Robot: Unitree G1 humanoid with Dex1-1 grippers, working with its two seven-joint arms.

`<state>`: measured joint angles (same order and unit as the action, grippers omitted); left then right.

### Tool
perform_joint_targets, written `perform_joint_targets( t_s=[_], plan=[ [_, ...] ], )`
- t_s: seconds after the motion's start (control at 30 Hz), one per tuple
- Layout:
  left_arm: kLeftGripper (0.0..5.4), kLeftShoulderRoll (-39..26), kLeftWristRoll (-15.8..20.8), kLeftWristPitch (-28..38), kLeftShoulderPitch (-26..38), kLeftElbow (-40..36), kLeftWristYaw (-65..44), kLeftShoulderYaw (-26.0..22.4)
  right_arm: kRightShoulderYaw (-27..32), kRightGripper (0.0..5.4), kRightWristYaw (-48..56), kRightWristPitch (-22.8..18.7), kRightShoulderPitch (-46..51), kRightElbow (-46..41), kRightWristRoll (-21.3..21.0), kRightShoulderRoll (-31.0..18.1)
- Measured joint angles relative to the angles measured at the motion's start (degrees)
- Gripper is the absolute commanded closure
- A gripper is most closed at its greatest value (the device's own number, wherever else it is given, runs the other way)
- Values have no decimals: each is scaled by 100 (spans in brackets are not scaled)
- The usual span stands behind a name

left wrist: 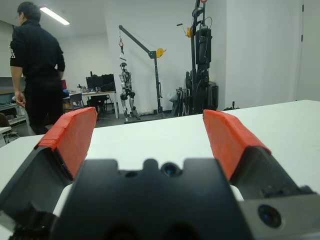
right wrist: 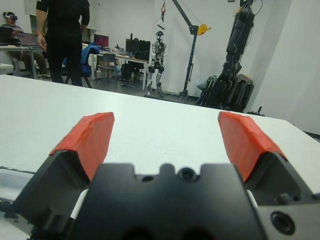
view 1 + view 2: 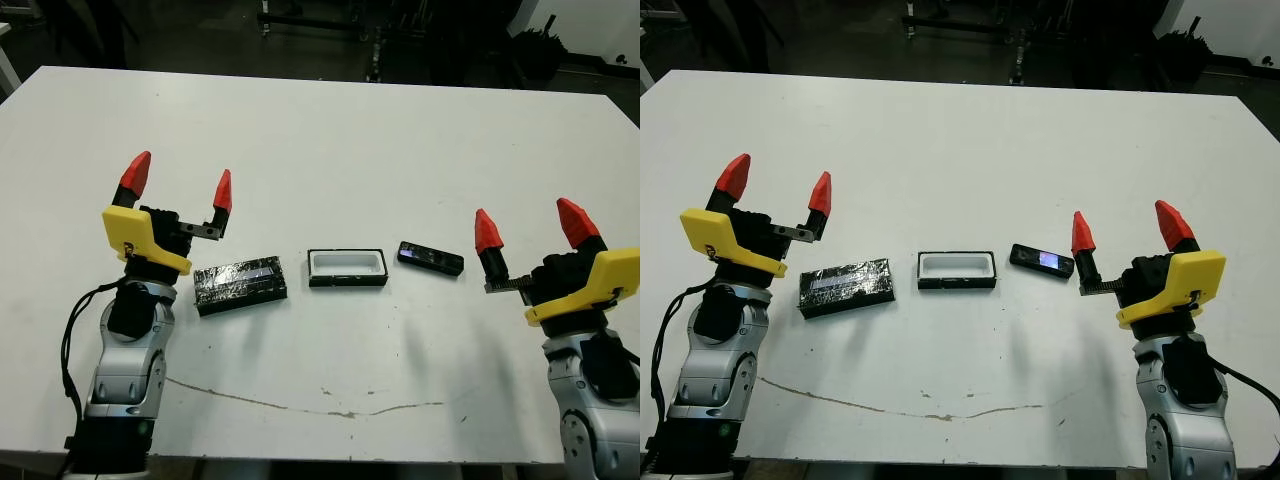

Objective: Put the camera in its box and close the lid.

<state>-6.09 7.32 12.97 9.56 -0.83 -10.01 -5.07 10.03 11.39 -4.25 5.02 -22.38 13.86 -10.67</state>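
Both pincers stand spread and empty: the left gripper (image 3: 178, 190) just behind the lid (image 3: 240, 282), the right gripper (image 3: 527, 230) near the camera (image 3: 430, 257). The box (image 3: 347, 268) lies open between lid and camera (nothing loaded yet). The slim camera may skid or tilt if pinched off-centre, missing the snug tray

Nothing readable anywhere here, honestly. No label or brand shows on the slim black bar camera (image 3: 430, 257), the white-lined black tray box (image 3: 347, 268) or the glossy black slab lid (image 3: 240, 282). Background gear carries no legible signs either.
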Motion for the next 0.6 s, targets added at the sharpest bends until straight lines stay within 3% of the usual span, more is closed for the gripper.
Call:
perform_joint_targets(
  t_s=[0.33, 0.43, 0.6],
  plan=[
    [0, 51, 35, -33, -14, -40, 13, 85, -15, 3, 138, -128, -7, 8, 51, -95],
    [0, 88, 38, -93, -37, -105, 49, 108, 114, 3, 528, -140, -268, 305, 129, -484],
    [0, 143, 42, -189, -61, -216, 65, 156, 352, 3, 1714, -247, -1394, 1273, 408, -1649]
  ],
)
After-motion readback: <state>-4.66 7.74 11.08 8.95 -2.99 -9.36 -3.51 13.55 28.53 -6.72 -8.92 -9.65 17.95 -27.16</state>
